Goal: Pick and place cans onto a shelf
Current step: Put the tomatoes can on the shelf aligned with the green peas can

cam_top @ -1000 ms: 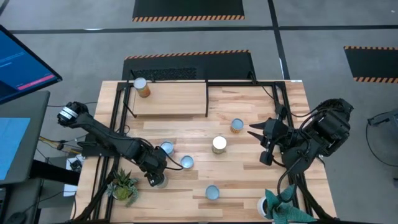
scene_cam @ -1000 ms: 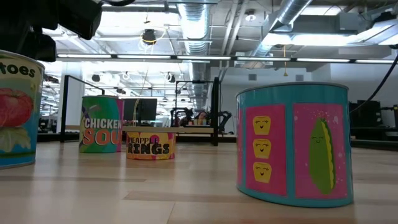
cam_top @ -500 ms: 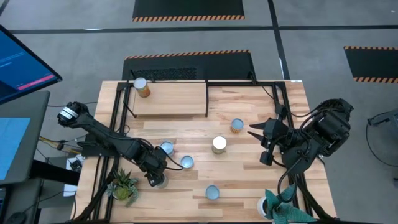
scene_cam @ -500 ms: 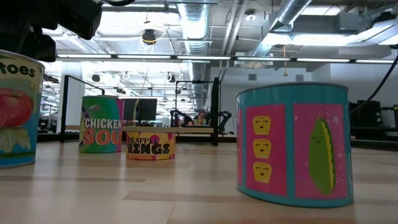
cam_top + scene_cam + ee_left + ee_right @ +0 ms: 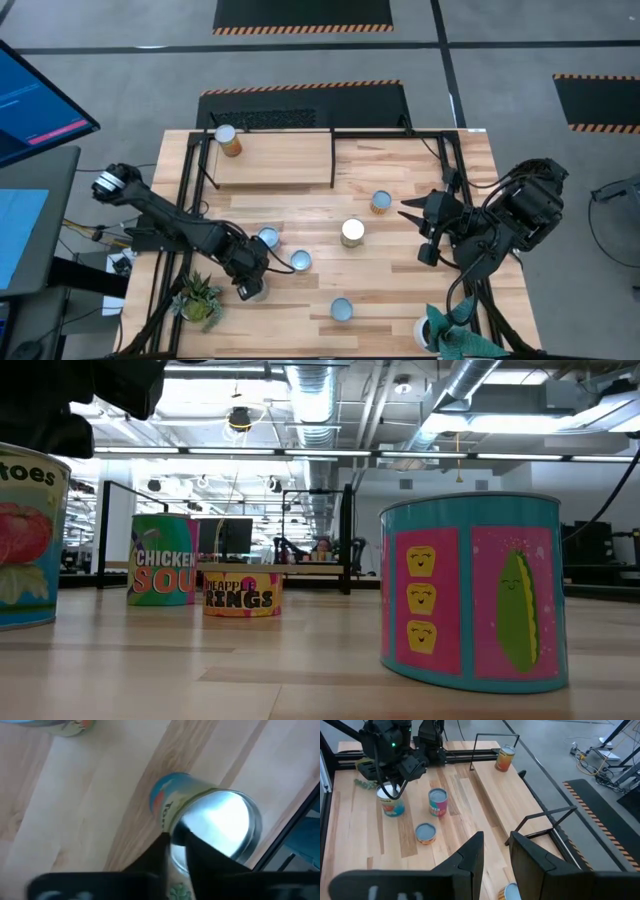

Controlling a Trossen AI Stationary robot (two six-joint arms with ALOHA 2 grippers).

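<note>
Left gripper (image 5: 247,288) is down over the tomato can (image 5: 210,820) at the table's front-left, just beside the small potted plant (image 5: 198,298); one finger (image 5: 150,862) sits outside the rim and the other inside the open silver top, so it's pinching the can wall. Relative to that tomato can: chicken soup can (image 5: 437,802) and a short blue-topped tin (image 5: 426,833) are just beside it toward table centre, the silver-topped can (image 5: 352,232) and an orange-label can (image 5: 380,203) further on, and another blue-topped can (image 5: 341,309) near the front edge. The shelf (image 5: 275,158) is at the table's back with one orange can (image 5: 227,140) on its left end. Right gripper (image 5: 424,234) hovers at the right side, well apart, fingers slightly parted, holding nothing.
</note>
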